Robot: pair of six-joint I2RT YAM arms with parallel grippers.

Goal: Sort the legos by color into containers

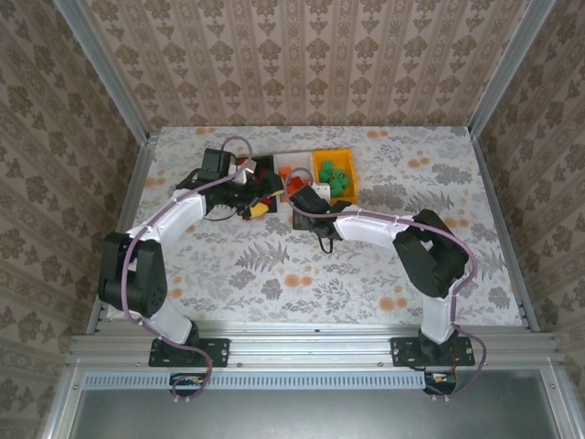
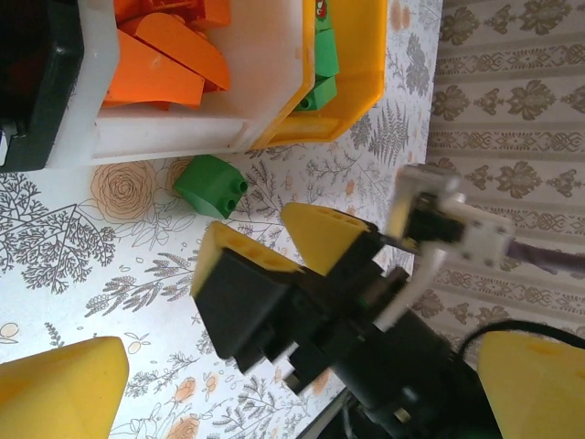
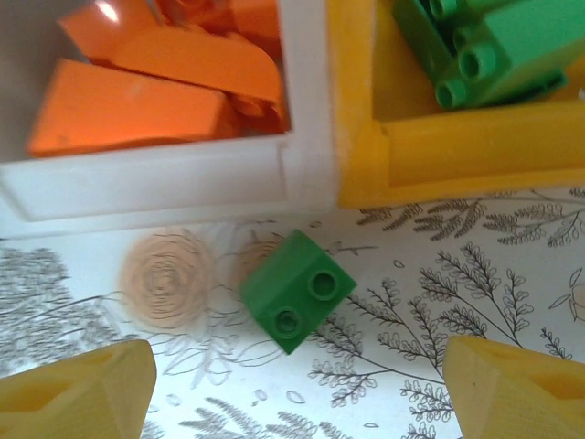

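Observation:
A green lego (image 3: 297, 291) lies loose on the table just in front of the containers, between the wide-apart fingers of my open right gripper (image 3: 297, 393). It touches neither finger. The same green lego (image 2: 210, 186) sits below the white bin (image 2: 164, 137), which holds orange legos (image 2: 155, 69). The orange-yellow bin (image 3: 457, 146) holds green legos (image 3: 484, 55). The black bin (image 2: 37, 101) is at the left end of the row. My left gripper (image 2: 302, 402) is open and empty, hovering to the left of the right gripper (image 2: 274, 247). In the top view both grippers (image 1: 254, 207) (image 1: 306, 192) meet at the bins' (image 1: 334, 157) near side.
The flower-patterned table (image 1: 274, 265) stretches out in front of the bins. Metal rails (image 1: 132, 192) and papered walls close it in on the left, right and back. The two arms cross the middle of the table towards the bins.

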